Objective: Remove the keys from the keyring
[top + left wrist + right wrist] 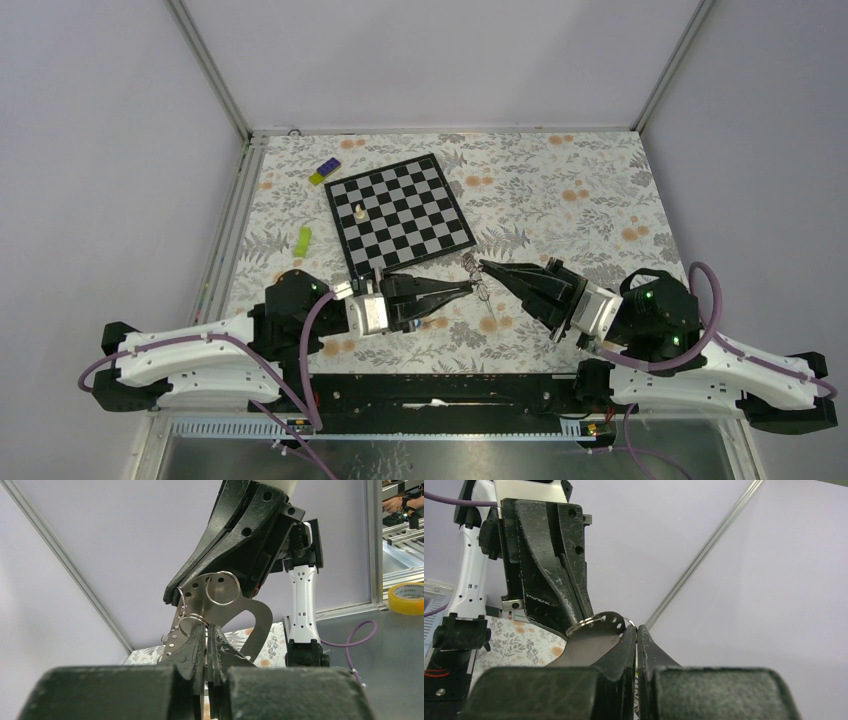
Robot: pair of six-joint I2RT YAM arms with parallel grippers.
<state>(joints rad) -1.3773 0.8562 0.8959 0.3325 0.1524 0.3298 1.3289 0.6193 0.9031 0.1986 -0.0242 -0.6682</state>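
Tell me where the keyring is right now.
In the top view the keyring sits near the middle, gripped from both sides by the left gripper and the right gripper, just off the near right corner of the chessboard.

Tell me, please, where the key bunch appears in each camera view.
Top external: key bunch just below centre, between left gripper and right gripper.
Left wrist: key bunch at centre, above the near fingertips.
Right wrist: key bunch low, left of centre.
Shared landmark: the floral tablecloth beneath.
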